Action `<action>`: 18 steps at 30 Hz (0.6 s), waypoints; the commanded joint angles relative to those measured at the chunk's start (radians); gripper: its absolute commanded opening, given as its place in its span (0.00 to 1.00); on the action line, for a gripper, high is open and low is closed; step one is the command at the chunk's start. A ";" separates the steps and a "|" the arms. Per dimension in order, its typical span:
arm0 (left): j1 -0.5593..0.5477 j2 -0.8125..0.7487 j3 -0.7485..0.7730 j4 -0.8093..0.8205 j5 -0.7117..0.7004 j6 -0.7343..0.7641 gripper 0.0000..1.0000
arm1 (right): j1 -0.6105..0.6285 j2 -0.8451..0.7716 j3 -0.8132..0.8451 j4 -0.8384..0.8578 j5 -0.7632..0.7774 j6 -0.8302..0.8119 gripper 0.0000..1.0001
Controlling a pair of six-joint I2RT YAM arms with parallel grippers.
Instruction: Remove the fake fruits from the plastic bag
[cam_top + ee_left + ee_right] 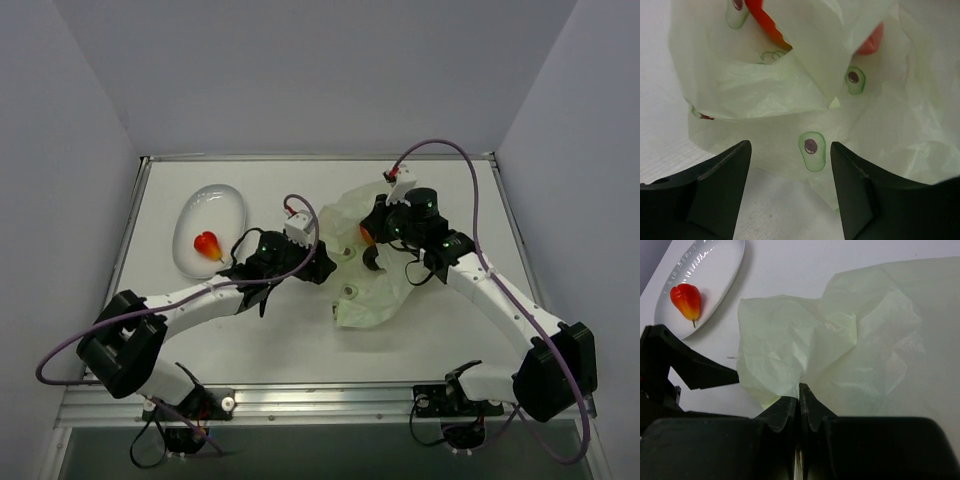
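Right gripper point(799, 390) low centre, jaws pressed together, nipping a fold of the pale green plastic bag point(850, 345). Bag crumpled, spreading up and right over the white table point(805, 270). Upper left: white oval dish point(725, 265), one red-orange fake fruit point(686, 300) with a short stem lying in it. Left gripper's black finger point(705, 374) at left edge, tip near the bag.

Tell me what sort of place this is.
Likely a robot lab cell: white table boxed in by grey panels, left arm and right arm bolted at its near edge, only props: a dish, fake fruit and plastic bag.
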 commanded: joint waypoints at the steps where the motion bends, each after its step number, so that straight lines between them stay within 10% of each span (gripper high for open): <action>1: -0.079 0.015 0.064 0.003 0.018 0.092 0.60 | -0.022 -0.063 -0.021 -0.008 0.057 0.013 0.00; 6: -0.120 0.121 0.096 0.103 -0.042 0.036 0.79 | -0.025 -0.060 -0.053 -0.011 0.064 0.022 0.00; 10: -0.229 0.220 0.140 0.176 -0.031 0.019 0.51 | -0.025 -0.128 -0.084 -0.077 0.094 0.029 0.00; 18: -0.344 0.286 0.048 0.411 -0.302 -0.155 0.56 | 0.078 -0.282 -0.276 -0.058 0.057 0.167 0.00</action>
